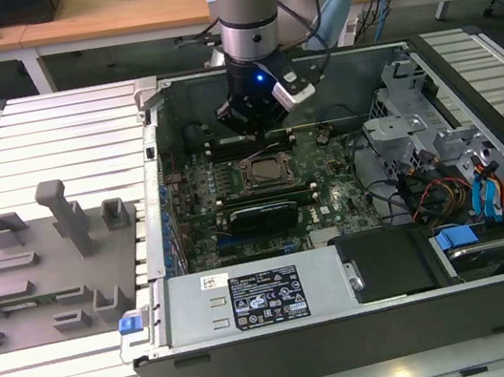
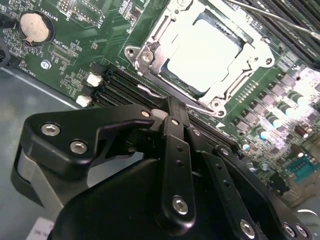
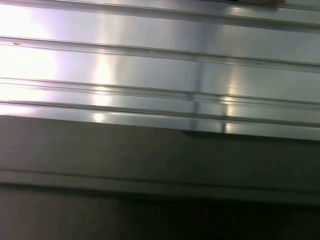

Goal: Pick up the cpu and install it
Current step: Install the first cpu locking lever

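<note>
Slatted metal tabletop [image 1: 51, 145] is seen beneath an open computer case [image 1: 353, 326], with wooden desks [image 1: 108, 19] behind. On the exterior view's left, a grey plastic tray [image 1: 43, 272] with upright blocks is laid on the slats. Inside the case, the green motherboard [image 1: 332, 204] is exposed. The cpu [image 2: 202, 50], pale silver side up, is seated in the socket frame [image 2: 150, 52], as shown in the second wrist view; the frame's retention plate is down over it. The gripper [image 2: 172, 111] is held just beside the socket, above the memory slots [image 2: 120, 87]. Its fingers [image 2: 176, 150] are brought together with nothing between them.
</note>
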Robot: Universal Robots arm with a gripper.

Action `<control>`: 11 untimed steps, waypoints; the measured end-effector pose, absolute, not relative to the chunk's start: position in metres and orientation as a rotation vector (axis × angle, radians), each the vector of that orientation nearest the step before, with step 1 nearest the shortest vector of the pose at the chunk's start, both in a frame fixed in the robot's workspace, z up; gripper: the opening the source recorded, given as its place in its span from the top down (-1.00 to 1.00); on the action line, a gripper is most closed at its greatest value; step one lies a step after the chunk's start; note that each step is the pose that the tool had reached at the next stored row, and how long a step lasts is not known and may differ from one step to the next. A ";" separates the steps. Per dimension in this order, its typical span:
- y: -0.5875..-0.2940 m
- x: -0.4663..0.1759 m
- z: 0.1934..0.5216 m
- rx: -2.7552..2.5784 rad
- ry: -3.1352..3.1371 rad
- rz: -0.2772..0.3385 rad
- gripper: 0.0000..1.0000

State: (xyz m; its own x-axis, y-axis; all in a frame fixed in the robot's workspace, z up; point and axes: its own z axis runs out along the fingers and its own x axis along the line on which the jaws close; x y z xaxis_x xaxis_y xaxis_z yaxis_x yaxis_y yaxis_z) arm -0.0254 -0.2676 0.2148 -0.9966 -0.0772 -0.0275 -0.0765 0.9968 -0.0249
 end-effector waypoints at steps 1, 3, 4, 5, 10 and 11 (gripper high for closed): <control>-0.268 -0.024 0.214 -0.120 3.111 -0.038 0.79; -0.268 -0.022 0.212 -0.120 3.110 -0.038 0.79; -0.268 -0.021 0.211 -0.120 3.111 -0.039 0.79; -0.268 -0.021 0.210 -0.120 3.111 -0.040 0.79; -0.268 -0.014 0.204 -0.120 3.111 -0.054 0.79; -0.268 -0.014 0.204 -0.120 3.111 -0.054 0.79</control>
